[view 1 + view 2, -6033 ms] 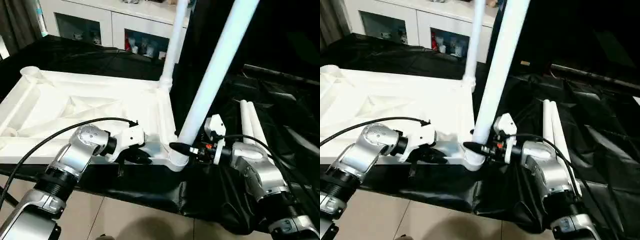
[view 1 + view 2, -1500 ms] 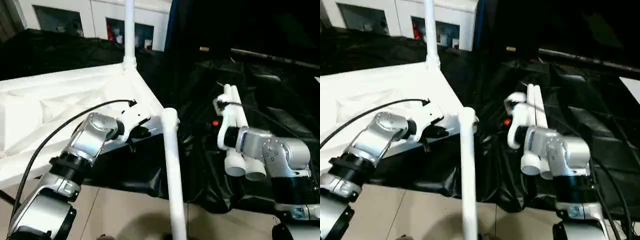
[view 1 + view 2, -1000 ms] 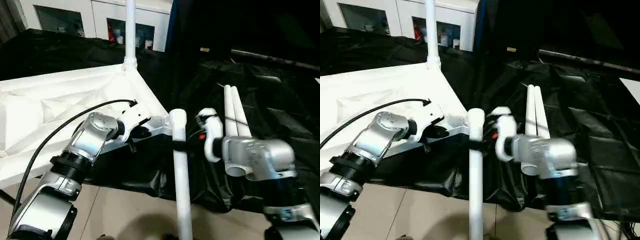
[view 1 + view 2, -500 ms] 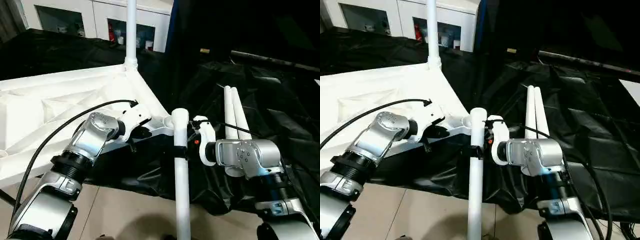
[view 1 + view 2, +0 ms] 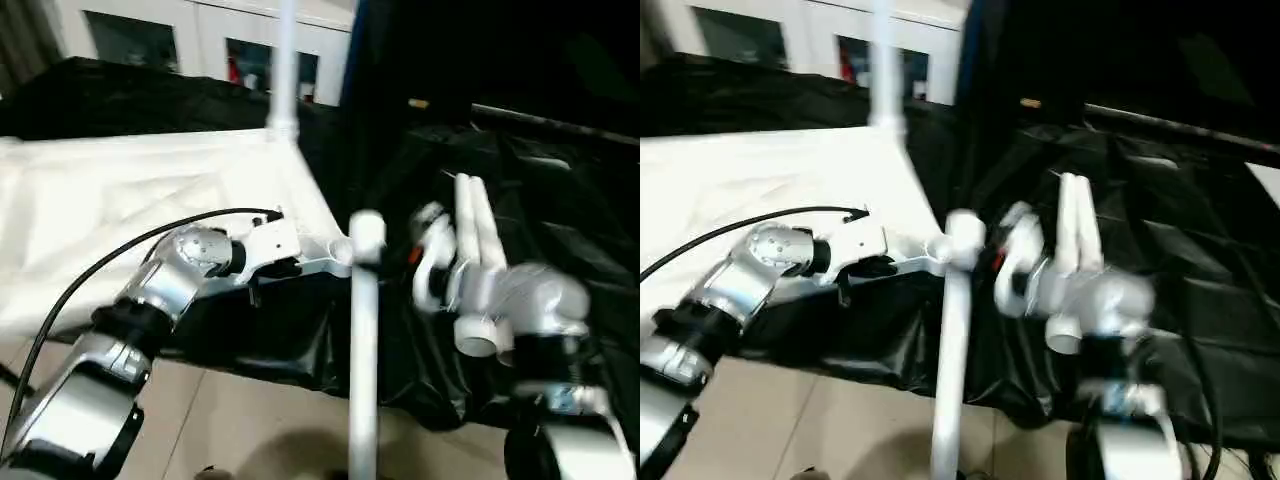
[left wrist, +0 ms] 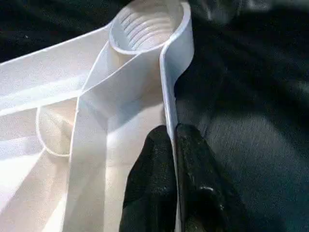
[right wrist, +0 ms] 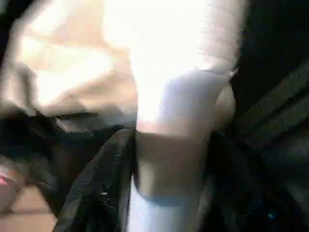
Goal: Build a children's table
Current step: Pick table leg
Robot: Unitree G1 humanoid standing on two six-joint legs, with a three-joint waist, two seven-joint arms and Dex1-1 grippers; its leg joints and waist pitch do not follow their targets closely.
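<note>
Our left arm reaches forward and inward, elbow bent, cable looping over the forearm. Left gripper (image 6: 173, 145) is closed, its fingers (image 6: 154, 159) pinching a thin white wall. Right hand is low, wrist turned inward; right gripper (image 7: 169, 159) has a finger (image 7: 104, 183) on each side of a white tube.

Black sheet (image 5: 560, 190) covers counter, creased and glossy, front edge hanging in folds toward floor. White cabinet (image 5: 200, 35) stands at back, behind counter; two glass doors, small blurred items on shelf behind glass, too small to tell. Dark blue upright strip (image 5: 352, 50) just beside cabinet's right end. Beige tiled floor (image 5: 240, 430) in front, below sheet's edge. Dark background at far right, detail unclear.
</note>
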